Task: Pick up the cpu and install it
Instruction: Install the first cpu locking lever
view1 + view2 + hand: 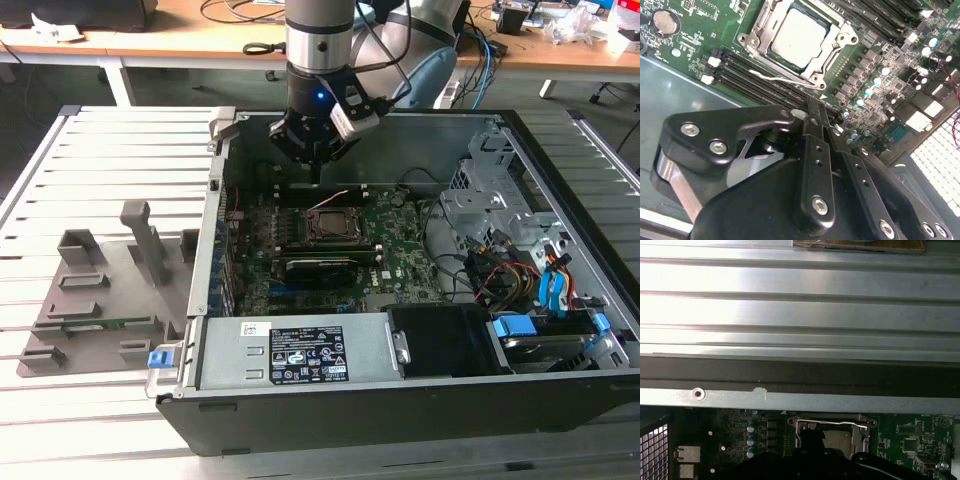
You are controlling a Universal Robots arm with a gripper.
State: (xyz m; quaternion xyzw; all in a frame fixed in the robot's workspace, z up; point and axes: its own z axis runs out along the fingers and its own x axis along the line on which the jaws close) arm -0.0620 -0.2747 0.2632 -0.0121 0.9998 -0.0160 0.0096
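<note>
— From the exterior view, what do you get?
— One open computer case (420,400) on the slatted worktop (100,160), the tool (313,150) hanging above the motherboard (390,235). The socket (328,226) is small from here, but I can make out the chip in it.
— And the second wrist view?
— One cpu (799,36) sitting in its socket frame (832,47), silvery top showing. The tool's fingers (815,150) look pressed together with nothing between them, tips just short of the socket.
— First wrist view?
— The cpu (837,439) is half hidden behind the tool's dark body (805,465).
</note>
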